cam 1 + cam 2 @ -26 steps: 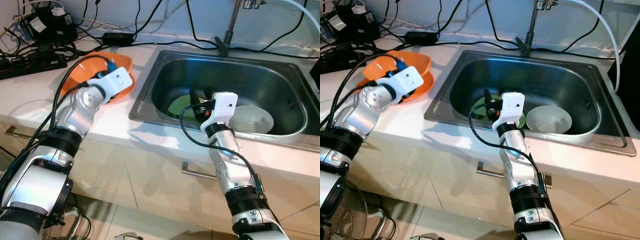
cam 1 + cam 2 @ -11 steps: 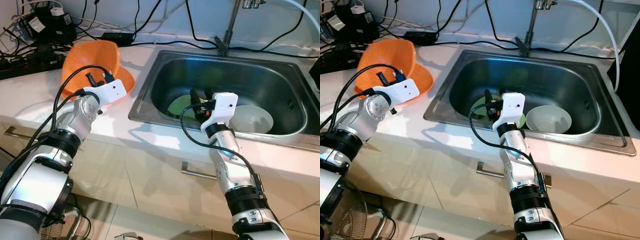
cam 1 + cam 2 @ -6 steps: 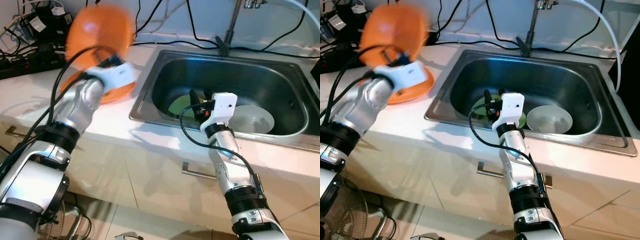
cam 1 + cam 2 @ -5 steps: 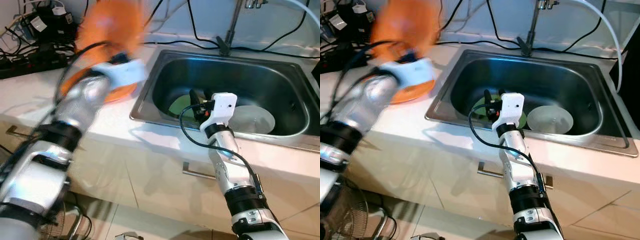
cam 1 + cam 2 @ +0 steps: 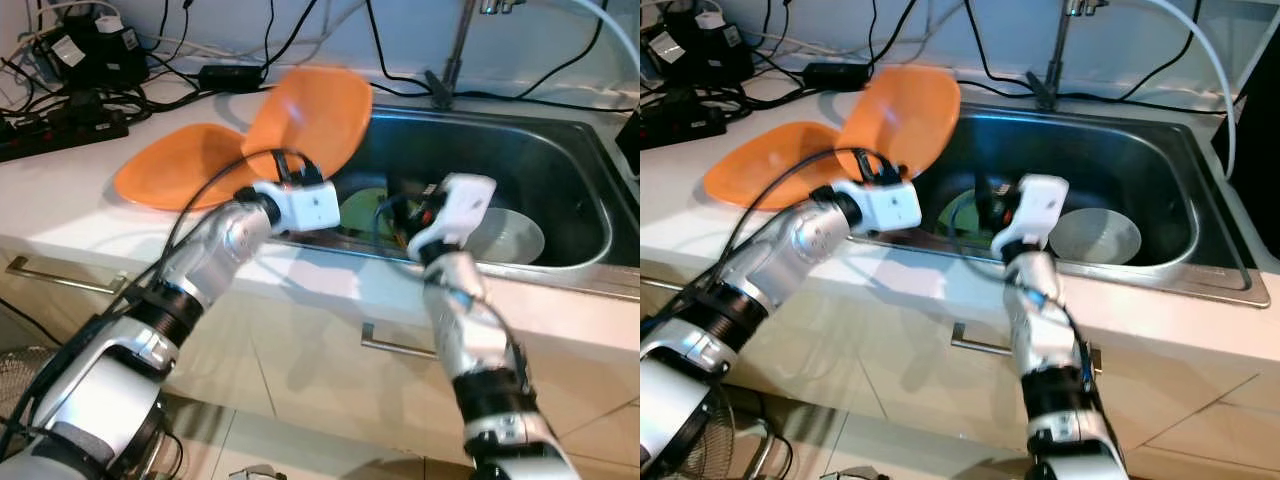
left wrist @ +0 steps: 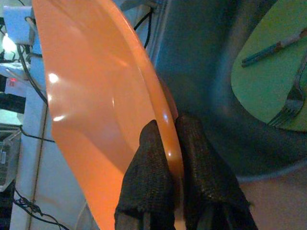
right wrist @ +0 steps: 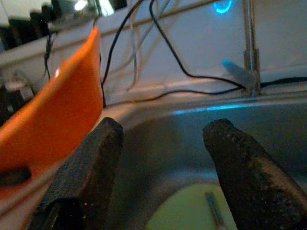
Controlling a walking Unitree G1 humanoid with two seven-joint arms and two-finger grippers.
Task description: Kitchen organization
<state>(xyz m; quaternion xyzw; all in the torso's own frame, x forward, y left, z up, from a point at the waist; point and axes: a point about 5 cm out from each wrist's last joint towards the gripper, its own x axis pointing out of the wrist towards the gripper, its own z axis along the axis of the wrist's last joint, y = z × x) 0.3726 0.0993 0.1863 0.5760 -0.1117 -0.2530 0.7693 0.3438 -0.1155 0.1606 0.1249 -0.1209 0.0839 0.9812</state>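
Pinching the rim of an orange plate (image 6: 96, 96), my left tool (image 6: 165, 143) has both black fingers pressed onto the plate's edge, one on each face; that grip is plain from the left wrist camera, while the head cameras give only the white wrist housing below the plate (image 5: 310, 110). From the head, I see the plate tilted up on edge over the far-left corner of the steel sink (image 5: 560, 160), with a second orange plate (image 5: 175, 175) lying flat on the white worktop (image 5: 60, 200) just in front and to its left. The held plate is smooth, glossy and shallow, with small highlights on its inner face.

My right tool (image 7: 160, 143) is held level above the sink with its fingers spread wide and nothing between them; its wrist camera looks past them to the faucet base (image 7: 249, 57) and dark cables along the back wall. The left wrist camera alone picks out a fork (image 6: 292, 103) lying on the green plate (image 6: 273, 72) at the sink bottom. A white bowl (image 5: 510, 235) sits beside that green plate, to its right
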